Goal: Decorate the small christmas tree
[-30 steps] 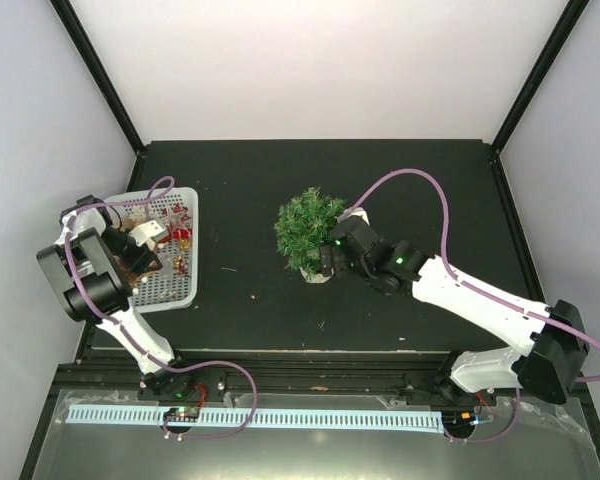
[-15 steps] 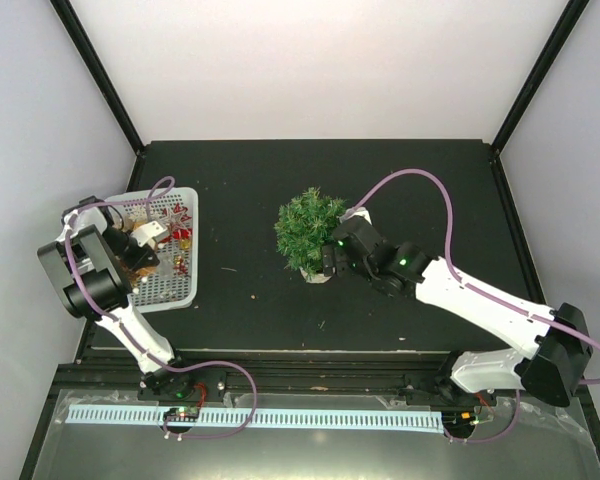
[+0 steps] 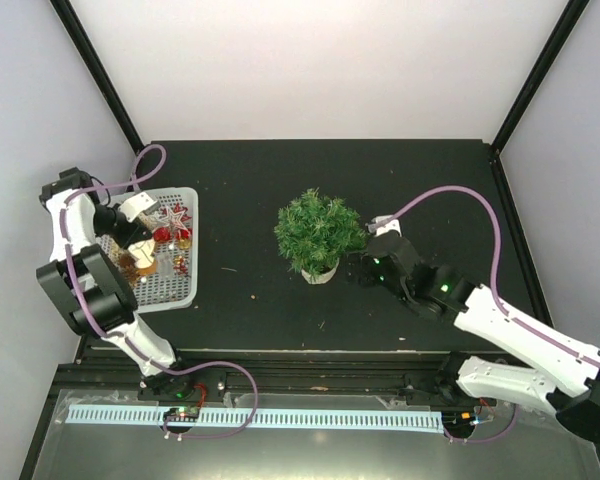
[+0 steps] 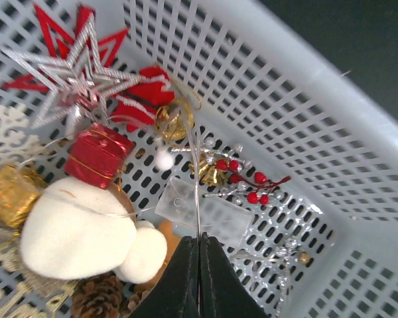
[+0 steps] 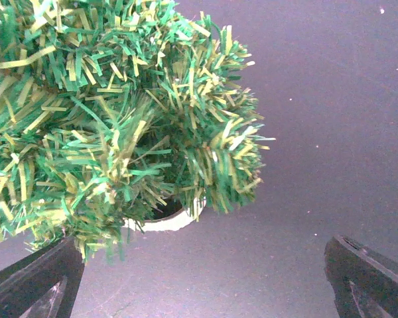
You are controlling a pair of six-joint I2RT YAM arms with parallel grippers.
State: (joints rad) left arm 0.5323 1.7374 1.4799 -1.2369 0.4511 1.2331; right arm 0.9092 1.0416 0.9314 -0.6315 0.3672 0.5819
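Item: small christmas tree (image 3: 318,232), green artificial fir in cream pot, upright on black table (image 3: 250,180). Right gripper (image 5: 202,265): jaws wide, empty, just beside it. Left gripper (image 4: 199,265): pinched shut on thin silver wire (image 4: 198,175) inside white perforated plastic basket (image 4: 305,86); best lifted slowly, straight up, shedding tangled neighbours.

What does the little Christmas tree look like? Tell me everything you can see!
The small christmas tree is bushy, with green and yellowish plastic-looking needles, standing upright in a round cream pot on the black table. No ornaments show on it. The right gripper is open beside it; whether a finger brushes the needles is unclear.
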